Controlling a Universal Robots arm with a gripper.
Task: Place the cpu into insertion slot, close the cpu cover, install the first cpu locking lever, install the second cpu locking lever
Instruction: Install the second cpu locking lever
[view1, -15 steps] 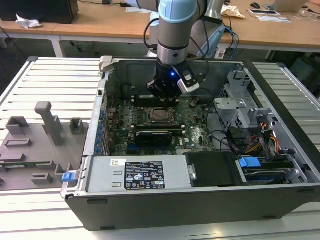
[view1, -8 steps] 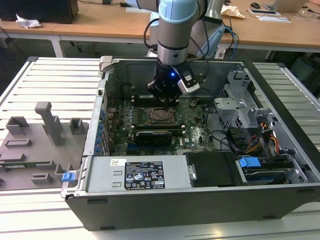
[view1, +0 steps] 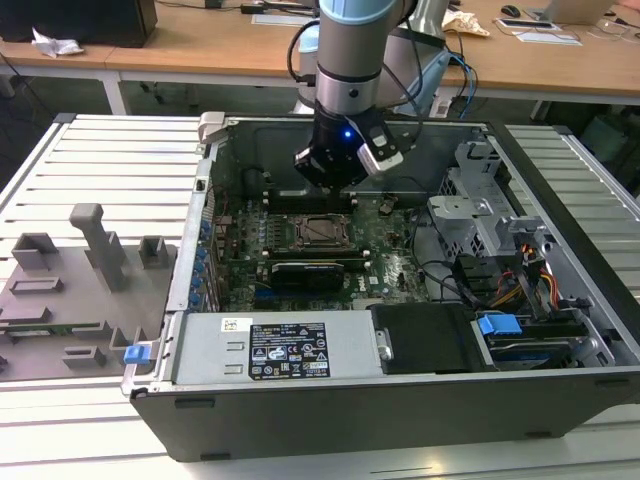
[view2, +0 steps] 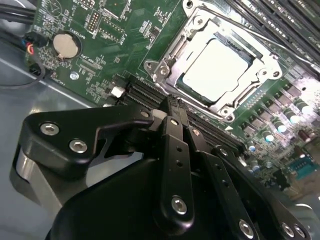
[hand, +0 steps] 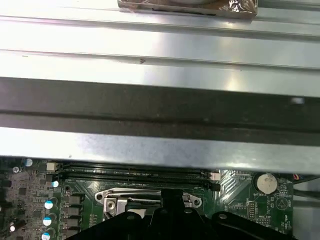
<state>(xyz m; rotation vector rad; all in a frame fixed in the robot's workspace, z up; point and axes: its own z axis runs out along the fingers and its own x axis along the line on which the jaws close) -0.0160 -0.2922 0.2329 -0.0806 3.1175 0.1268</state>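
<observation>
Second wrist view: cpu (view2: 214, 70) sits in the insertion slot (view2: 176, 86) w/ the cpu cover (view2: 220, 32) down over it, framing its top. Gripper (view2: 172, 112) hovers beside the socket (near memory slots), jaws pressed together, holding nothing.

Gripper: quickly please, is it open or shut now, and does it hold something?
Gripper: shut, holding nothing, just beside the cpu cover, which lies closed over the cpu.

The cpu (view2: 216, 70) top is smooth dull metal, the cpu cover (view2: 260, 64) shiny metal, the fingers (view2: 175, 150) matt black.
</observation>
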